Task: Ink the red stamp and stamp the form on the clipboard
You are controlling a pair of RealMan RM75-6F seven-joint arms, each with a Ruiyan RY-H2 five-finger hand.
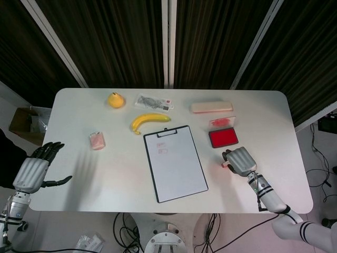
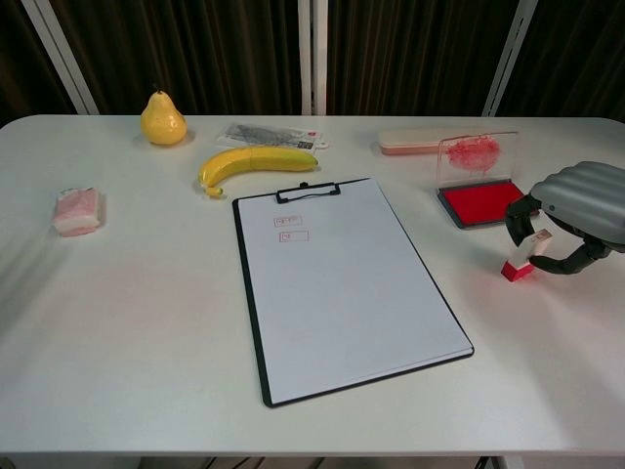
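Only chest view shows right hand (image 2: 576,210) fingers (image 2: 516,223) apparently gripping the tilted red stamp (image 2: 521,256).

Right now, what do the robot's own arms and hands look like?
Both hands, the left hand and the right hand, have silver-grey ribbed backs and black fingers. Pale grey, segmented forearms follow, and the right arm carries black bands near its lower end. No markings are legible.

White table (image 1: 95,179), dark slatted wall (image 1: 105,37)
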